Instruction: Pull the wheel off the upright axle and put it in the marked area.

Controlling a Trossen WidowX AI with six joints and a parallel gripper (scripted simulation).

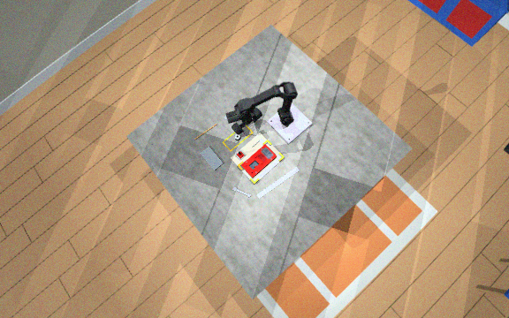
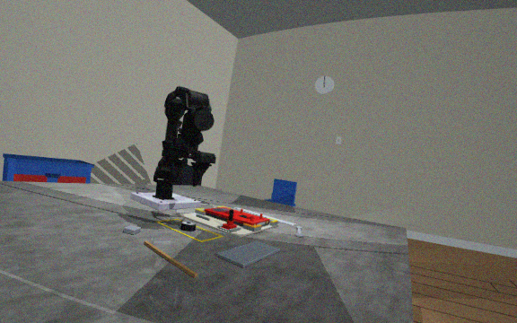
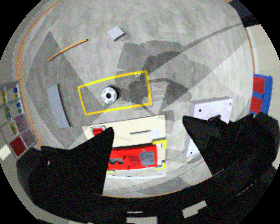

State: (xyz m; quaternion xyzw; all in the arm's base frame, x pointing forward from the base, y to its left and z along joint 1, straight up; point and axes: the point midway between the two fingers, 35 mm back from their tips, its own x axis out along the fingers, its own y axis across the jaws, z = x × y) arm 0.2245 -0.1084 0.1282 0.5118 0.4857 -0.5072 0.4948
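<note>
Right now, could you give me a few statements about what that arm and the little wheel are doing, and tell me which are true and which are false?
1. The wheel lies inside the yellow marked area. True.
2. The gripper is clamped on the wheel. False: its fingers stand wide open with nothing between them, raised above the table.
3. The wheel lies on the red board. False: it lies beside that board, on the table.
4. A wooden stick lies outside the marked area. True.
5. A grey flat plate covers the wheel. False: the plate lies apart from it.
</note>
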